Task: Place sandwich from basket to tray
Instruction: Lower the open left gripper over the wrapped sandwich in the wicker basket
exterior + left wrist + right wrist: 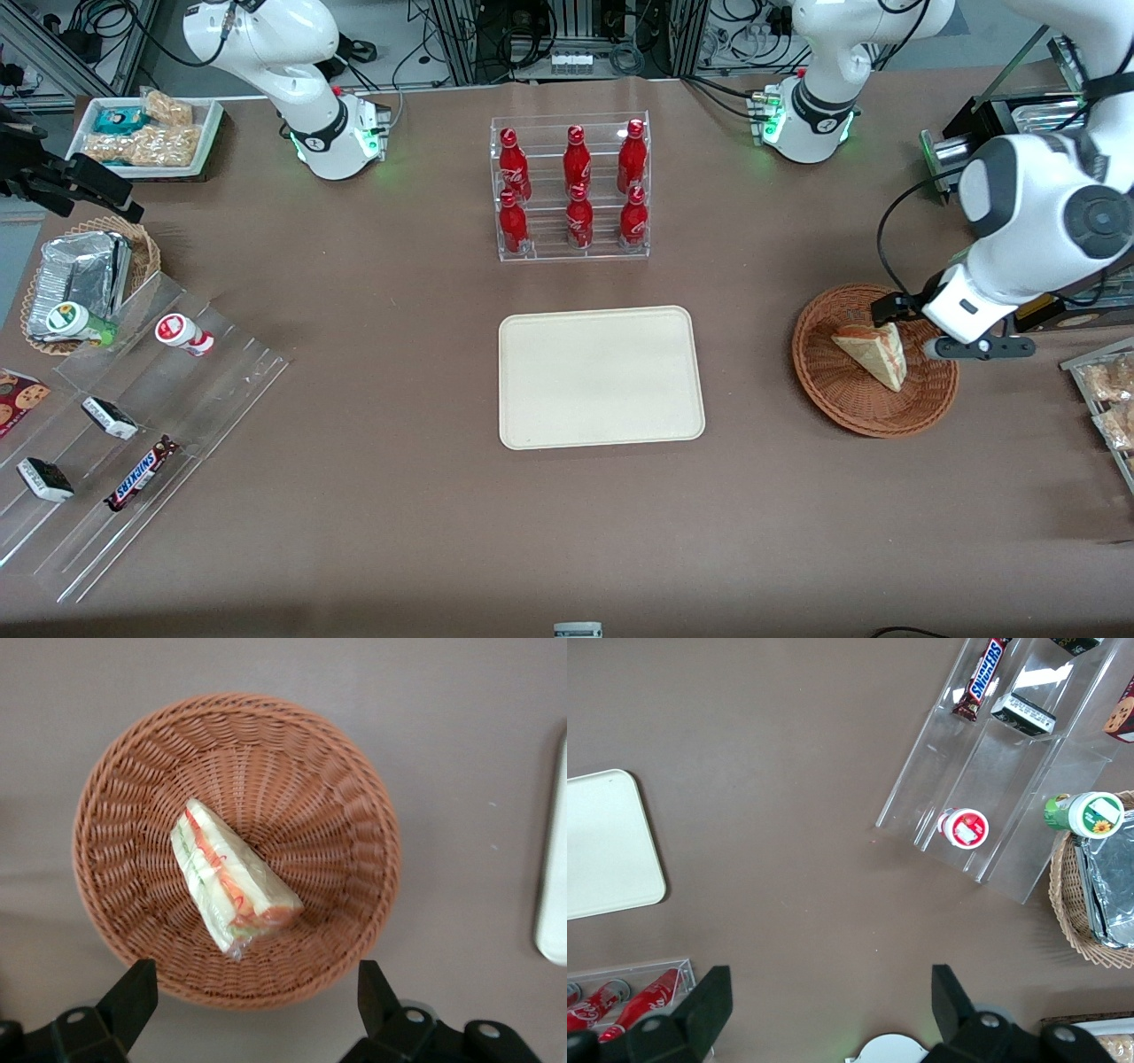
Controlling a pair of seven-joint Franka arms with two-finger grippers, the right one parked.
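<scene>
The sandwich [873, 353] lies in the round reddish-brown wicker basket [842, 399], toward the working arm's end of the table. In the left wrist view the sandwich [232, 877] shows its red, yellow and green cut edge in the middle of the basket [328, 815]. My left gripper [926, 328] hovers above the basket's rim, open and empty. Its two black fingers [133, 992] stand wide apart, and the gripper [255, 979] is clear of the sandwich. The cream-beige tray [601, 377] lies bare at the table's middle; its edge shows in the left wrist view [554, 886].
A clear rack of red bottles [571, 190] stands farther from the front camera than the tray. Snack packs [1107, 399] lie beside the basket at the working arm's end. A clear stepped shelf [133, 425] and a tan basket with foil [84, 275] are at the parked arm's end.
</scene>
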